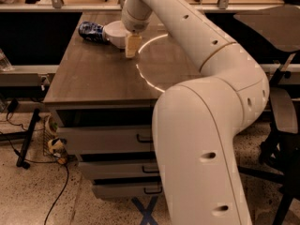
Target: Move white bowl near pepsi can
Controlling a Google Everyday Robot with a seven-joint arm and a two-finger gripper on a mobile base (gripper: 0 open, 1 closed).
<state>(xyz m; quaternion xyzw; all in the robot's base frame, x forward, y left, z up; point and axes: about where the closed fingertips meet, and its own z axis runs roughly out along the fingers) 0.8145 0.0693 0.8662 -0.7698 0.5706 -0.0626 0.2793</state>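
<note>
Glossy white bowl [115, 31] is being shown at the worktop's [93, 78] far left, with the pepsi can [92, 31] lying on its side just beside it, leftward. The gripper [132, 46] is being held at the bowl's right rim; whether it is clamped cannot be told.

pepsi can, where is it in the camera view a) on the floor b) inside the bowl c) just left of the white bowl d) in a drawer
c: the pepsi can lies on its side just left of the white bowl, the gripper at the bowl's right rim.
</note>
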